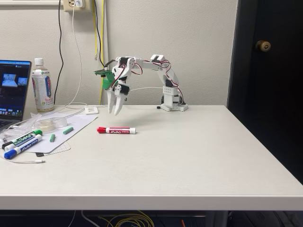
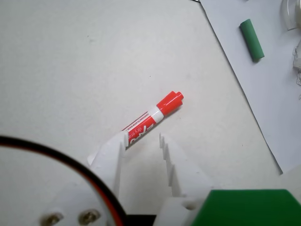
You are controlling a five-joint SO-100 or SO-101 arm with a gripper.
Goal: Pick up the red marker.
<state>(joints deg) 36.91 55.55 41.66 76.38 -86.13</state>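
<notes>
Under open jaws (image 2: 142, 137), wrist view: red marker (image 2: 153, 117) w/ barrel partly hidden.

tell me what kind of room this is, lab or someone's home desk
Probably a home or office desk used for hobby robotics, not a formal lab. A laptop and a drink bottle sit by the wall, loose cables hang from a wall outlet, and a small white arm is fixed to the plain white table.
</notes>
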